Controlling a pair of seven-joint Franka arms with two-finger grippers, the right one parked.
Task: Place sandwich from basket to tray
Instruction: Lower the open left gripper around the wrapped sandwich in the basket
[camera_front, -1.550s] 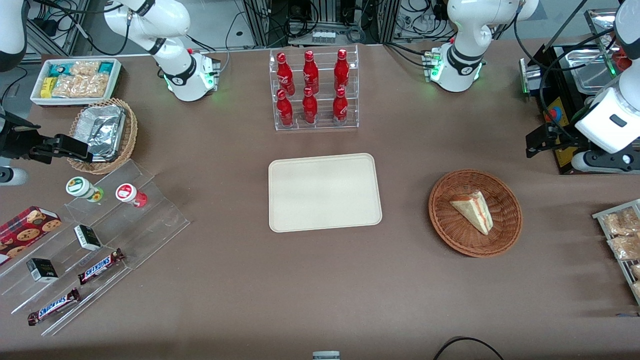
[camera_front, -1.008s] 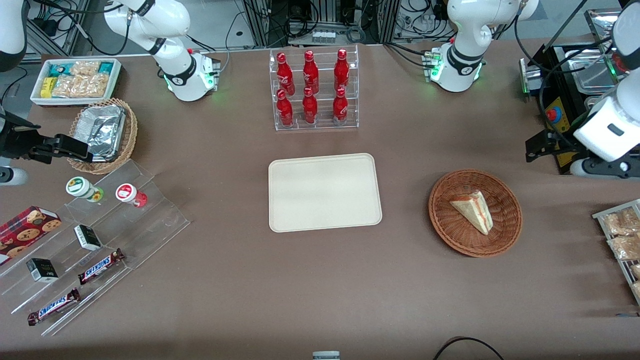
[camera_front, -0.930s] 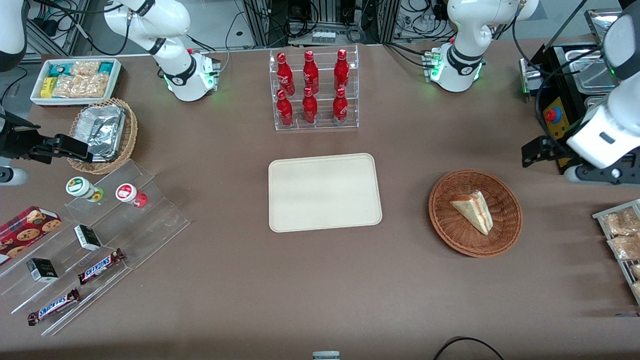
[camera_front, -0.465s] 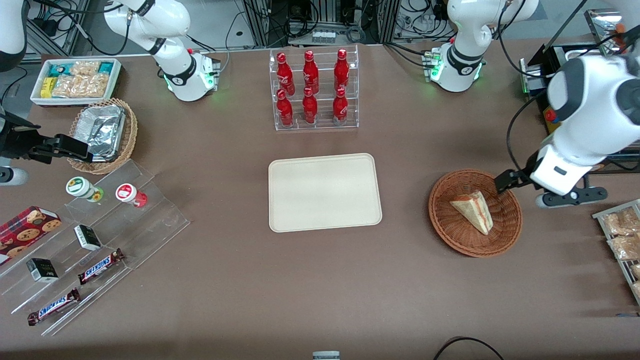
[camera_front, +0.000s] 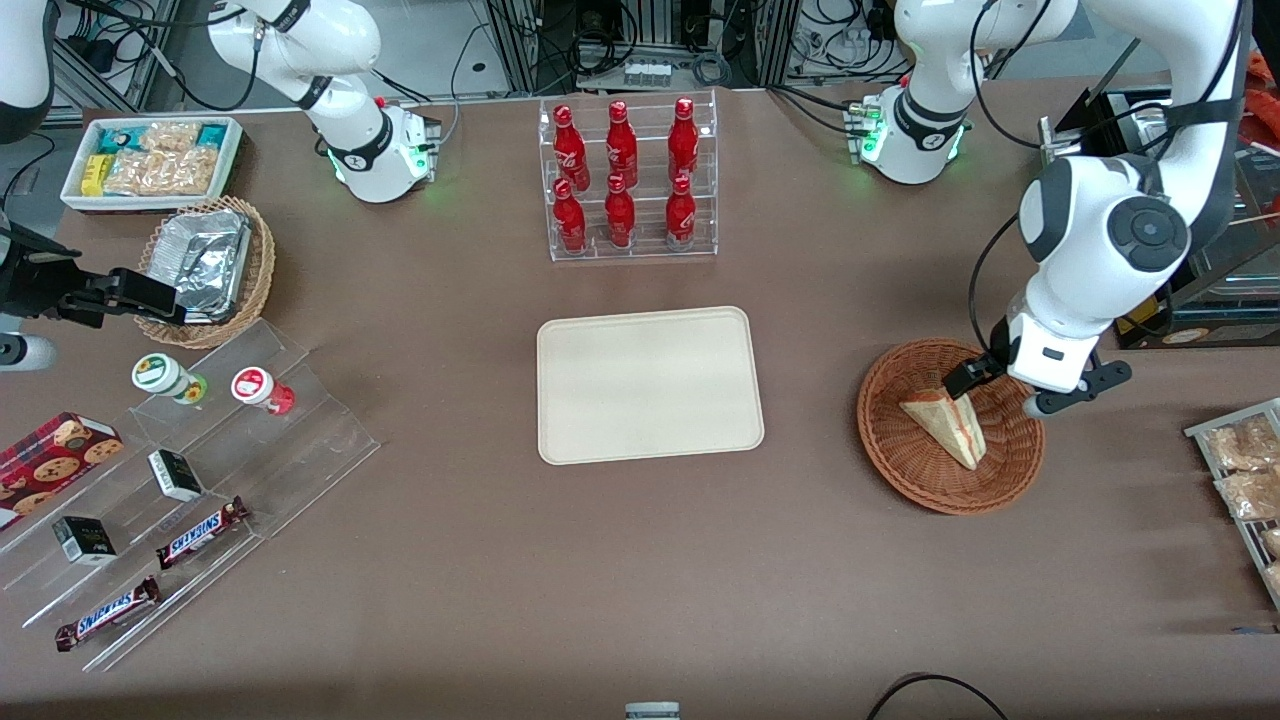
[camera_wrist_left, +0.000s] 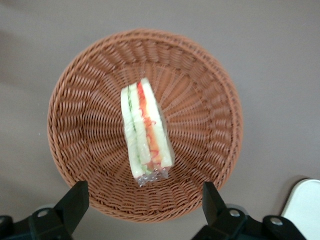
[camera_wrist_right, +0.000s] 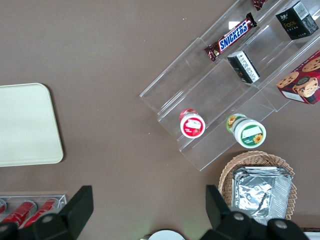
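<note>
The sandwich (camera_front: 946, 426) is a pale wedge with red and green filling that lies in the reddish-brown wicker basket (camera_front: 898, 468), toward the working arm's end of the table. My gripper (camera_front: 1004, 391) hangs open above the basket's rim, on the side farther from the front camera. In the left wrist view the sandwich (camera_wrist_left: 145, 128) rests on edge in the middle of the basket (camera_wrist_left: 74, 100). There the gripper (camera_wrist_left: 144, 204) holds nothing, and its two black fingers stand wide apart over the rim. The cream tray (camera_front: 650, 385) lies bare at the table's centre, and its corner (camera_wrist_left: 305, 206) shows beside the basket.
A clear rack of red bottles (camera_front: 625, 180) stands farther from the front camera than the tray. Toward the parked arm's end are a stepped acrylic stand with snacks (camera_front: 200, 470), a tan basket with foil (camera_front: 205, 265) and a white snack bin (camera_front: 150, 160). A rack of packaged snacks (camera_front: 1240, 470) sits beside the basket.
The working arm has swung in from the table's end and come down over the basket. Its gripper now hangs above the rim. The sandwich, basket and tray have not moved.
</note>
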